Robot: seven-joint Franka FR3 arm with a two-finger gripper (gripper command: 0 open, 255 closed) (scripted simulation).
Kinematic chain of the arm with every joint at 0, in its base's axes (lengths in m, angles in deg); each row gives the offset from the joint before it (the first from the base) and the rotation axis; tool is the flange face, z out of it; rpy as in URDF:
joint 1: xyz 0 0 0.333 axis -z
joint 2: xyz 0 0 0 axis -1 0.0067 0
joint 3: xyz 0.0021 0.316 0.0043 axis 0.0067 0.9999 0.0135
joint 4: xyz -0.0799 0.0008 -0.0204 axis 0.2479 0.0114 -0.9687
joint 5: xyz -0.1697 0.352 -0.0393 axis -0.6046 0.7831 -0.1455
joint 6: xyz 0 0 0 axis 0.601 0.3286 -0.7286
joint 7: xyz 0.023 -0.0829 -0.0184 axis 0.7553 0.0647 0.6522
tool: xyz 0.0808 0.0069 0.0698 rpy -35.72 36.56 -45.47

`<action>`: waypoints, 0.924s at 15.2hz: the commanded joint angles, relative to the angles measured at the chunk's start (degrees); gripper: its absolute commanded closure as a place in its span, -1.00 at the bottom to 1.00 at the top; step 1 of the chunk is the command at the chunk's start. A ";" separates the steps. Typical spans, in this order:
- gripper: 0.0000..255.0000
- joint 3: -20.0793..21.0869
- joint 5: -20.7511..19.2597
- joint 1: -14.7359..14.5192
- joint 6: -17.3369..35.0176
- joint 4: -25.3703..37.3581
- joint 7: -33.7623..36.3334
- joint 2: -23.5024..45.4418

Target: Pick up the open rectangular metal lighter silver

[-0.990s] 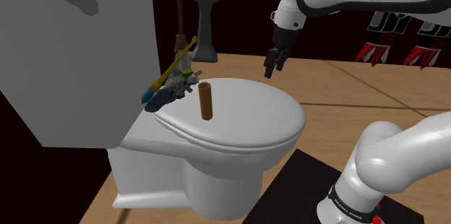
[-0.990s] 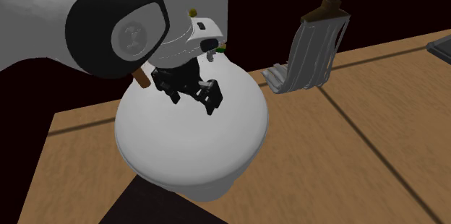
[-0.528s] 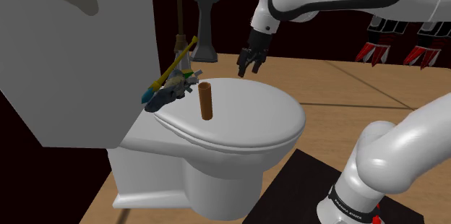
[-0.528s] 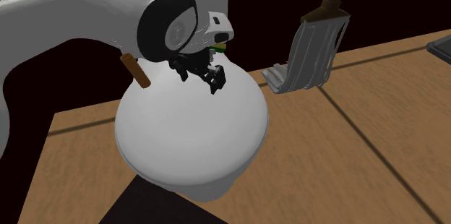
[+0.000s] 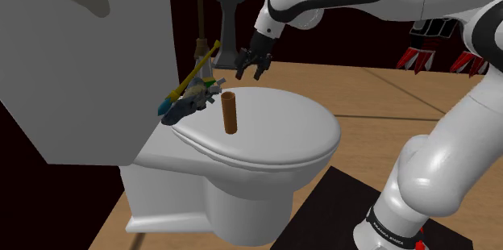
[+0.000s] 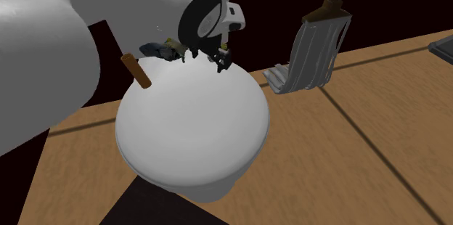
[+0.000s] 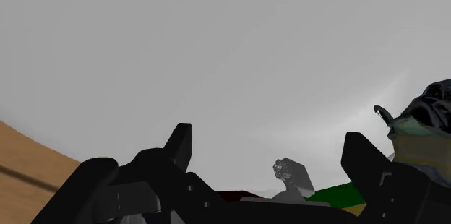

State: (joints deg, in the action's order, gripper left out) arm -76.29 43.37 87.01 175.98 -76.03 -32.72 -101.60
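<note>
A small grey boxy lighter [image 7: 292, 175] lies ahead of my gripper [image 7: 271, 150], level with the gap between the open fingers and untouched, with a green thing [image 7: 334, 194] beside it. In the shoulder view the gripper [image 5: 250, 66] hangs open above the back of the white toilet lid [image 5: 274, 139]. It is just right of a cluster of small items [image 5: 193, 97] by the tank, where the lighter is hard to pick out. In the second exterior view the gripper [image 6: 210, 58] hovers over the lid's far edge [image 6: 239, 89].
A brown cylinder [image 5: 230, 113] stands upright on the lid. A blue-and-yellow brush [image 5: 187, 83] and a dark object [image 6: 160, 49] lie in the cluster. The grey tank [image 5: 89, 55] rises at the shoulder view's left. A mop [image 6: 313, 49] leans behind, over the wooden floor [image 6: 348, 151].
The gripper has swung from the lid's right side toward the shoulder view's left, nearing the cluster at the tank. It stays open and holds nothing.
</note>
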 commanded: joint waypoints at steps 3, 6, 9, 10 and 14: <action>-1.00 0.00 4.40 -0.71 3.41 6.14 0.90 7.26; -1.00 -0.04 7.66 -0.92 4.97 11.84 1.29 12.86; -1.00 0.04 9.12 -0.94 6.15 13.69 1.21 15.23; -1.00 0.07 9.28 -0.96 6.85 13.00 0.93 15.28; -1.00 0.18 9.96 -1.04 9.62 10.39 -0.19 15.58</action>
State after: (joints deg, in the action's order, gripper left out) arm -76.14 53.17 85.99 184.94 -64.87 -32.66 -85.89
